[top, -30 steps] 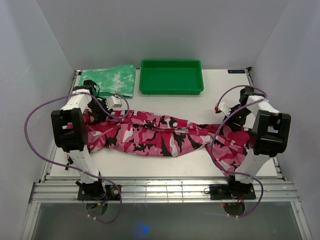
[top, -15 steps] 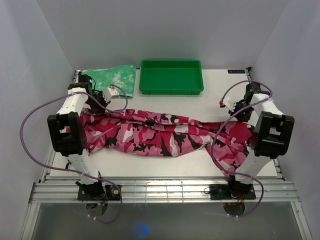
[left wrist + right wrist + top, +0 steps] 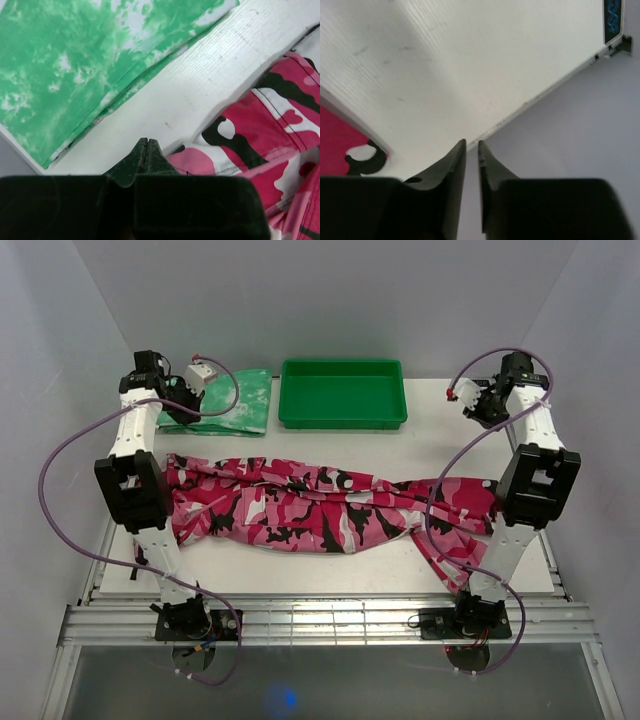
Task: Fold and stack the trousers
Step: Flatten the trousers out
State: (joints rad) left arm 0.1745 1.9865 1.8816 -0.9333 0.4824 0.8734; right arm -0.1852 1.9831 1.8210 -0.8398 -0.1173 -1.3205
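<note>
Two raised arms show from above: the trousers (image 3: 320,510) lie unfolded with their long axis left to right, nearer than the green tray (image 3: 343,393), while the left gripper (image 3: 203,373) hangs over the green-and-white cloth (image 3: 222,400) and the right gripper (image 3: 462,395) hangs beyond the trousers' right end. The left wrist view shows its fingers pressed together on nothing, trousers near-right. The right wrist view shows a narrow empty slit, a scrap of trousers at lower left.

Bright, even overhead light is filling every view; soft shadows are falling toward six o'clock, and wrist-view foregrounds are blurring.
</note>
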